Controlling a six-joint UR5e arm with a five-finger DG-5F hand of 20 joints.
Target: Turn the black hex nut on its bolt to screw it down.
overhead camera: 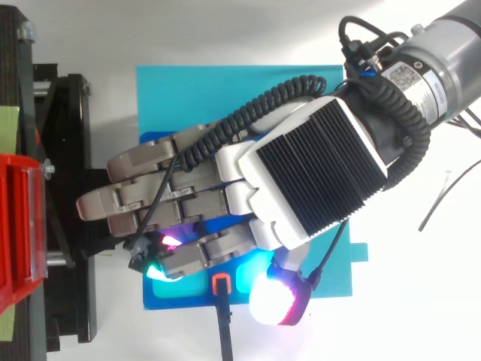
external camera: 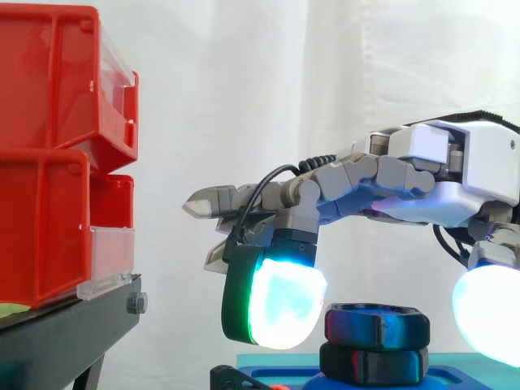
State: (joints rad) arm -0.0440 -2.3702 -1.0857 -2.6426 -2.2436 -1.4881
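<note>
Black hex nut [external camera: 376, 323] sits low in the side view on top of a second black hex piece [external camera: 374, 363], and the stack stands on a blue base [external camera: 292, 375]. The hand [external camera: 455, 191] reaches in from 3 o'clock with its palm level above the nut, so the nut lies at about 6 o'clock of the knuckles. Most fingers are stretched straight toward 9 o'clock. One finger is bent down, and its cyan-green pad [external camera: 280, 305] hangs at 9 o'clock of the nut, its edge meeting the nut's outline. From this level angle I cannot tell whether they touch or stand at different depths. The thumb's white pad [external camera: 491, 313] hangs at 3 o'clock of the nut with a clear gap between them. The nut is bracketed on two sides but nothing closes on it, and the hand holds nothing.

From above, the back of the hand [overhead camera: 323, 165] covers the nut and the hex piece under it. A cyan sheet [overhead camera: 225, 86] on the white worktop [overhead camera: 421, 301] shows around the hand, the thumb pad [overhead camera: 274, 301] glows magenta-red at 6 o'clock of the palm, and the bent finger's pad [overhead camera: 159, 265] shows green under the knuckles. The bolt's shank is not to be made out in either view. The thumb pad is cut off by the side view's right edge.

Red bins [external camera: 49, 81] on a black stand [external camera: 73, 333] are at 9 o'clock, well apart from the nut.
</note>
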